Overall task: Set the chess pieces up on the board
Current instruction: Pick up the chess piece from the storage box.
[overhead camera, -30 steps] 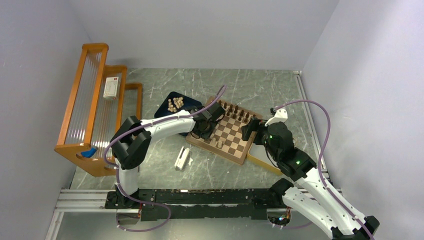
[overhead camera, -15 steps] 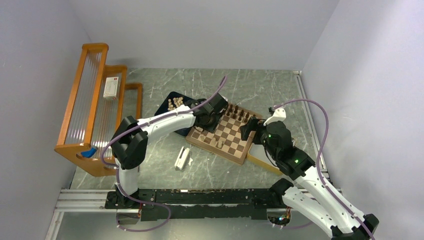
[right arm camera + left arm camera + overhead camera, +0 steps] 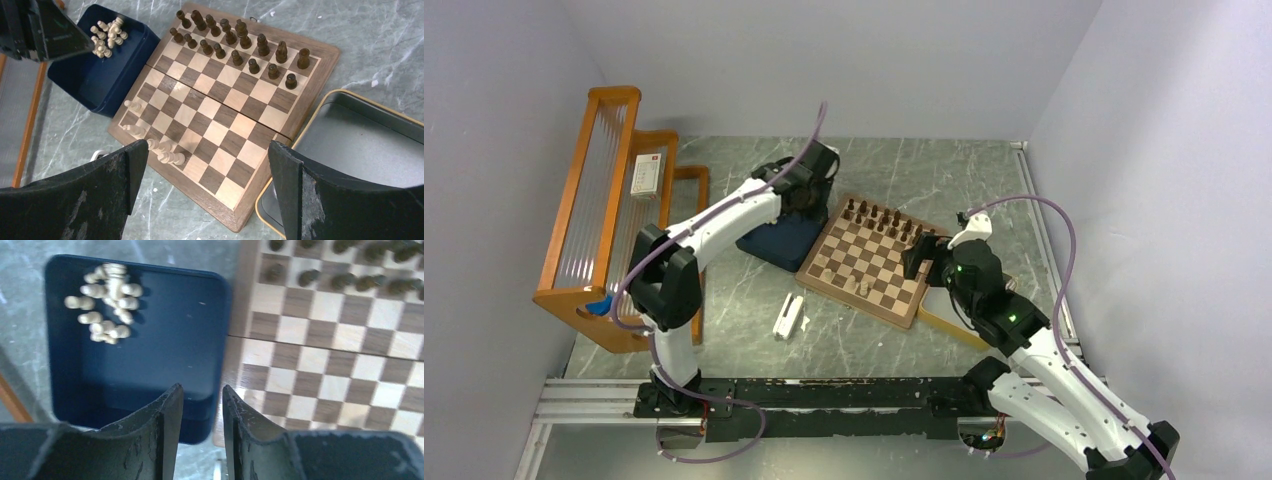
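Note:
The board point(image 3: 869, 262) lies in the middle of the table. Dark chess pieces point(image 3: 235, 42) fill its two far rows. A few pale chess pieces point(image 3: 152, 145) stand or lie by its near left edge. More pale pieces point(image 3: 107, 300) lie heaped in a dark blue tray point(image 3: 150, 345) left of the board. My left gripper point(image 3: 201, 390) hovers high over the tray's right side, its jaws a little apart with nothing between them. My right gripper point(image 3: 204, 147) hangs wide open and empty above the board's right side.
A yellow-rimmed tray point(image 3: 360, 150) sits against the board's right edge. A tall orange wooden rack point(image 3: 614, 200) holding a white box point(image 3: 646, 172) stands at the left. A small white object point(image 3: 789, 315) lies on the table in front of the board.
My left gripper has left the board's left edge and swung back and left to above the blue tray. The right arm has barely moved.

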